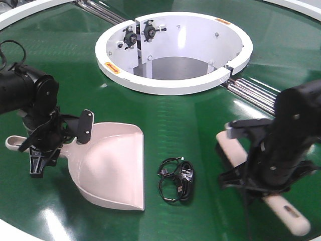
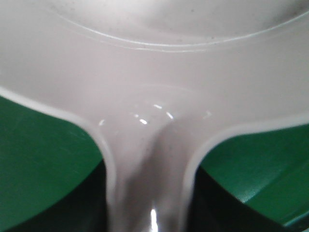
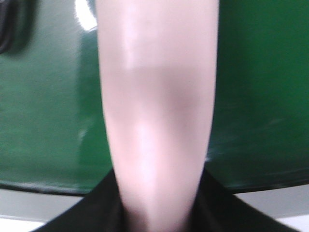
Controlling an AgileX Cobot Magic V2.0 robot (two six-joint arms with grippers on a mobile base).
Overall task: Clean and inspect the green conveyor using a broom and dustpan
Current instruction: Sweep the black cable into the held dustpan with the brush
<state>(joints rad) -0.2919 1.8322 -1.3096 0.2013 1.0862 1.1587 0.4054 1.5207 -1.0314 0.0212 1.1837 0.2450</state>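
Left side: the left claw [image 1: 42, 146] is closed around the long handle of the dustpan [image 1: 113, 165], near the slotted end, which sticks out past the claw to the left. The left wrist view confirms this: the handle neck runs straight back into the claw, with dark claw parts close on either side of it. The dustpan sits on the green conveyor [image 1: 165, 113], broad tray to the right of the claw, its straight open edge facing right. Centre: a black coiled cable [image 1: 176, 181] lies on the belt just beside that open edge, apart from it. Behind, well apart from both, stands the white ring-shaped opening wall [image 1: 115, 70], with steel rollers [image 1: 253, 94] running off from its right side. Right side: the right claw [image 1: 261, 173] grips the broom [image 1: 292, 217] across its middle. The broom lies on a diagonal, head end up-left toward the cable, rounded slotted handle end down-right near the belt's front edge. The right wrist view shows the pale body of the broom passing between dark claw parts with green belt on either side. Whether the broom touches the belt cannot be told.
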